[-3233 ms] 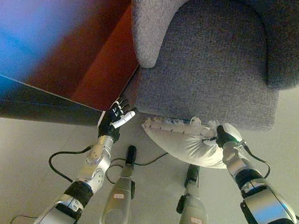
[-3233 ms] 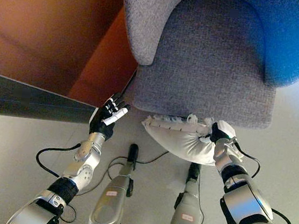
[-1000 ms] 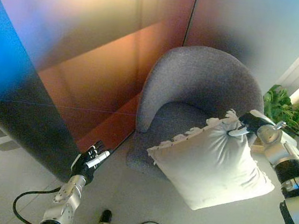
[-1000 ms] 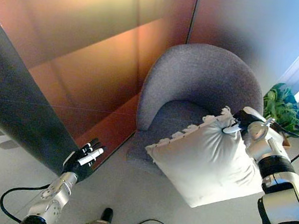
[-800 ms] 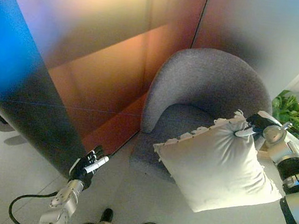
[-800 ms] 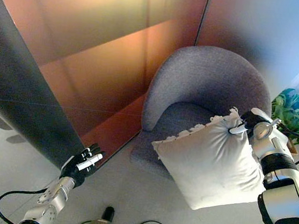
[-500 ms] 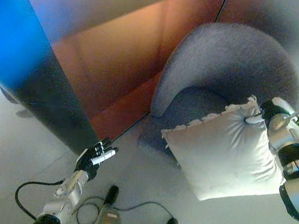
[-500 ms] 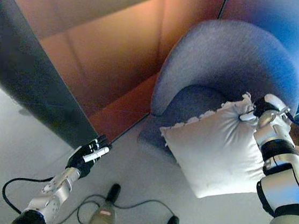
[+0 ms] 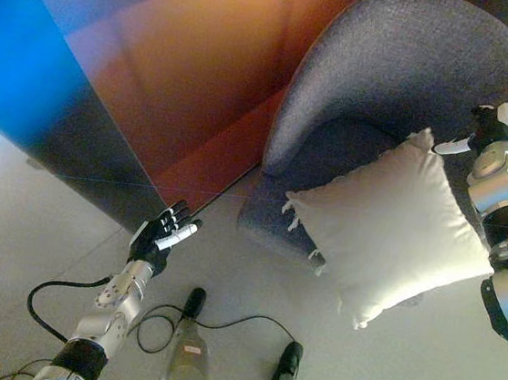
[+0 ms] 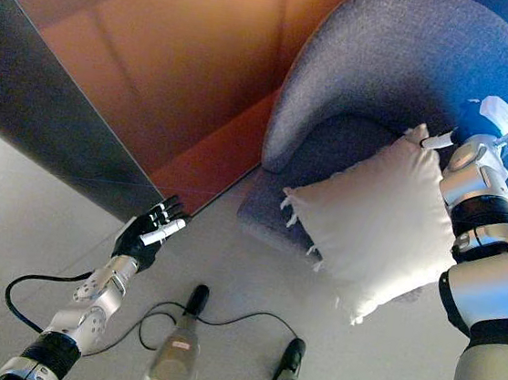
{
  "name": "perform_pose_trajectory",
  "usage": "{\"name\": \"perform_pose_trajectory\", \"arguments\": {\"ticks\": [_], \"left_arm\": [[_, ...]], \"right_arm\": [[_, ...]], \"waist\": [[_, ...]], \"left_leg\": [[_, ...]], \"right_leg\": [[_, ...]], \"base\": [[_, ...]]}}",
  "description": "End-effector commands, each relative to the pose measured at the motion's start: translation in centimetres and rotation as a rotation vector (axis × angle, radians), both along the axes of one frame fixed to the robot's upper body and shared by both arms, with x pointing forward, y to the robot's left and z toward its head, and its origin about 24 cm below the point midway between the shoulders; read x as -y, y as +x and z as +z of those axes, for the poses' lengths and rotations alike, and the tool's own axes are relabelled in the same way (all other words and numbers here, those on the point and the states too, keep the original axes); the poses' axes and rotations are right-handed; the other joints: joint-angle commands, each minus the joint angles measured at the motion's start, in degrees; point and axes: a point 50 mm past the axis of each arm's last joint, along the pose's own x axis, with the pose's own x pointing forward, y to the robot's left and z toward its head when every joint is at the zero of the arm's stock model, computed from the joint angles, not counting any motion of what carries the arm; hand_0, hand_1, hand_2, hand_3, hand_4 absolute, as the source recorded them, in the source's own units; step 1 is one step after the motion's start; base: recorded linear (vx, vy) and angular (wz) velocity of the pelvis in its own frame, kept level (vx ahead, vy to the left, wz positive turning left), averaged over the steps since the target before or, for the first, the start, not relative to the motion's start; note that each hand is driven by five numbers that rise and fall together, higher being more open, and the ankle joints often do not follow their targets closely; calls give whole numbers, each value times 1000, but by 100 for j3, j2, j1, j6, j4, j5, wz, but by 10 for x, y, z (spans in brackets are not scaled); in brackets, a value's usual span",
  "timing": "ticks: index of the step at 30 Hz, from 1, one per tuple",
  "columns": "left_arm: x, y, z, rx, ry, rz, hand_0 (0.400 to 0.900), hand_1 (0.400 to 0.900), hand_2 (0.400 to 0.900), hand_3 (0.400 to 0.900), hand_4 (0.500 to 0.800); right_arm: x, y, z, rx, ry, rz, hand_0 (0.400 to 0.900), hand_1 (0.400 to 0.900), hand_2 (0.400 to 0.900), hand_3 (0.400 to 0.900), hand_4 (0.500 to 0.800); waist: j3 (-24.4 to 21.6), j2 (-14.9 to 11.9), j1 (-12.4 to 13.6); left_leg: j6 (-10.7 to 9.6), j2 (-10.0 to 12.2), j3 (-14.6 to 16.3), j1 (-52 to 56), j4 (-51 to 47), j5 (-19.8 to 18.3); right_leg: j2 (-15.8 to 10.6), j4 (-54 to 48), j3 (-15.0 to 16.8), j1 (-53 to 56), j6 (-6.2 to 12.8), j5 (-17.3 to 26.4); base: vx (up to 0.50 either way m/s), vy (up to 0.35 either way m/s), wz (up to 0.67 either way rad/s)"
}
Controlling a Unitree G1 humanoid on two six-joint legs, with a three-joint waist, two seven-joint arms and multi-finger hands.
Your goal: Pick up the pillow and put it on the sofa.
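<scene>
White pillow (image 9: 392,229) sat mid-right in the left eye view, overhanging the grey sofa (image 9: 387,68) seat's front edge; right hand (image 9: 485,134) was open at its top corner. Right eye view: left hand (image 10: 147,226) hung relaxed lower left over bare floor (image 10: 30,220).

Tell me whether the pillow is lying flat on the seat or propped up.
Propped up. The pillow stands tilted over the sofa's seat front, its lower corner overhanging toward the floor. The right hand is at its top corner.
</scene>
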Motion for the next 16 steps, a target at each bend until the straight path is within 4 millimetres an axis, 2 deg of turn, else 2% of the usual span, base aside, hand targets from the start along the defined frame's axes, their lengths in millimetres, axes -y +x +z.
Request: {"name": "perform_pose_trajectory", "arguments": {"ticks": [1, 8, 16], "left_arm": [[10, 12, 30, 166, 4, -95, 900, 900, 900, 900, 800], [4, 0, 16, 99, 19, -90, 900, 900, 900, 900, 800], [4, -14, -4, 13, 11, -93, 900, 900, 900, 900, 800]], "right_arm": [[28, -18, 64, 137, -207, -105, 900, 900, 900, 900, 800], [35, -22, 56, 119, -206, -89, 900, 900, 900, 900, 800], [34, -21, 10, -18, -131, -3, 900, 900, 900, 900, 800]], "waist": [[-621, -215, 34], [-897, -262, 12], [-1163, -274, -65]], "left_leg": [[145, 51, 153, 328, -44, -637], [123, 85, 249, 587, -44, -705], [125, 88, 360, 891, -44, -789]], "right_leg": [[-428, 23, 157, 63, 316, 4], [-463, 3, 128, 328, 343, -57], [-517, 1, 127, 576, 353, -117]], "base": [[95, 1, 1], [90, 11, 1], [75, 26, -4]]}}
